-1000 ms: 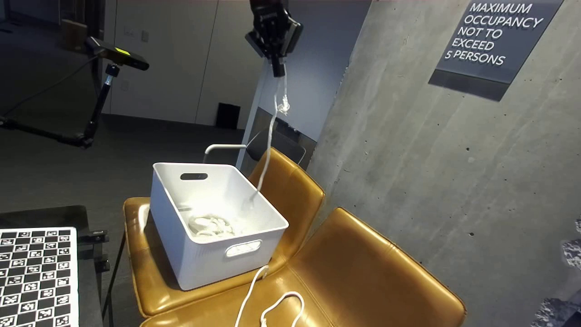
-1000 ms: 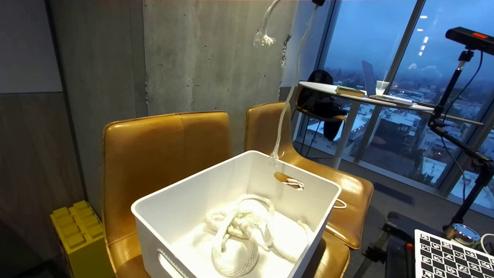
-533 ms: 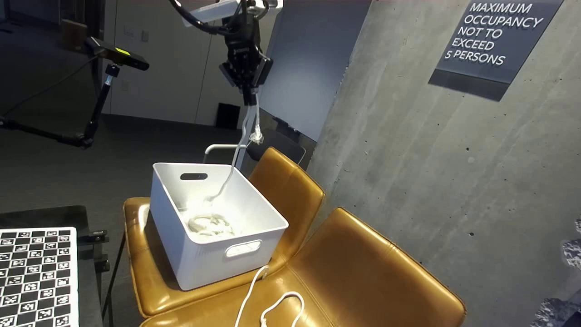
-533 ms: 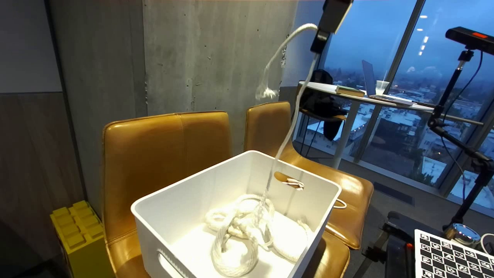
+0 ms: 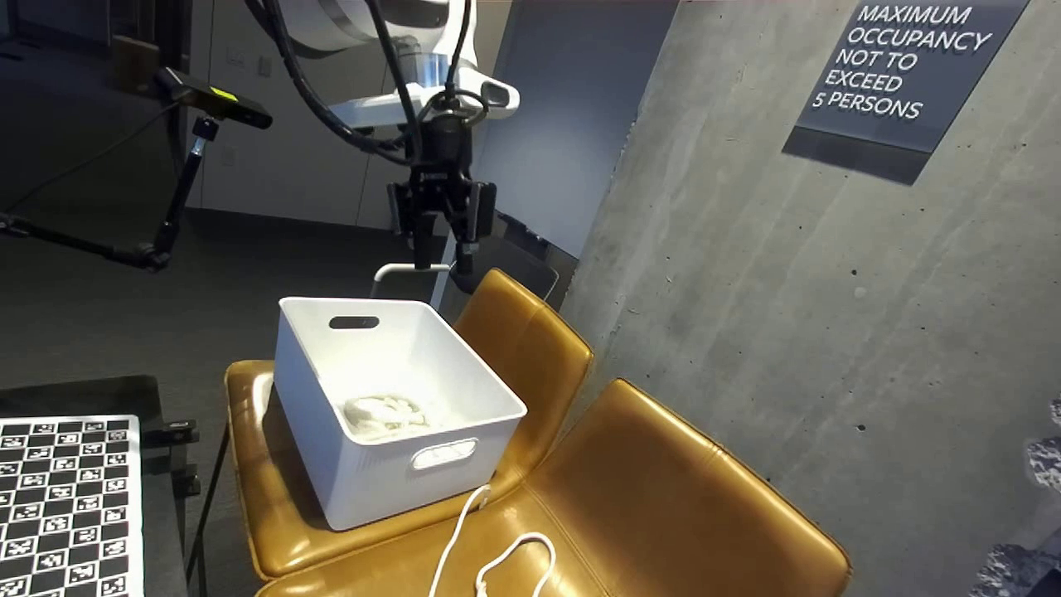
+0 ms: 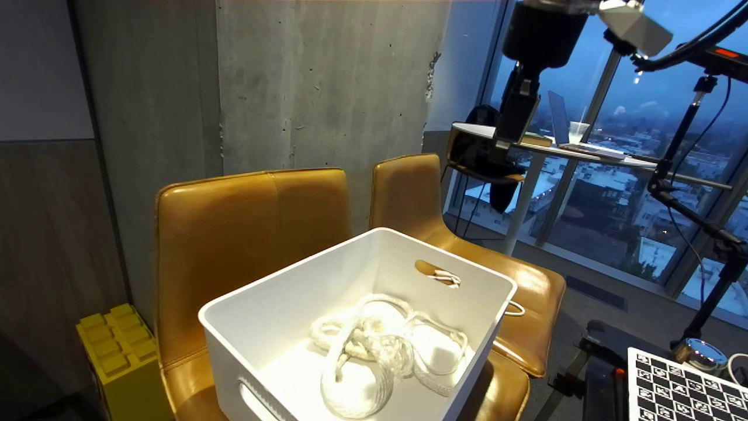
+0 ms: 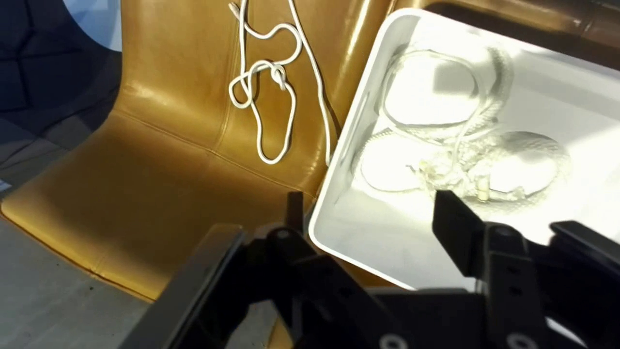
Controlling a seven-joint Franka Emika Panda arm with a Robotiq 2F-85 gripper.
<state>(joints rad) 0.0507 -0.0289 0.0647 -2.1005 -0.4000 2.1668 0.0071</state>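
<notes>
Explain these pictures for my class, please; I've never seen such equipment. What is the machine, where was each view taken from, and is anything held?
The machine is a robot arm. Its grasping part, the end effector, hangs open and holds nothing. Two views were taken from outside the robot, at different places; the third was taken from its wrist, so dark fingers show at the bottom. A white box stands on a brown chair, with tangled white rope lying inside. More white cord lies on the neighbouring chair.
</notes>
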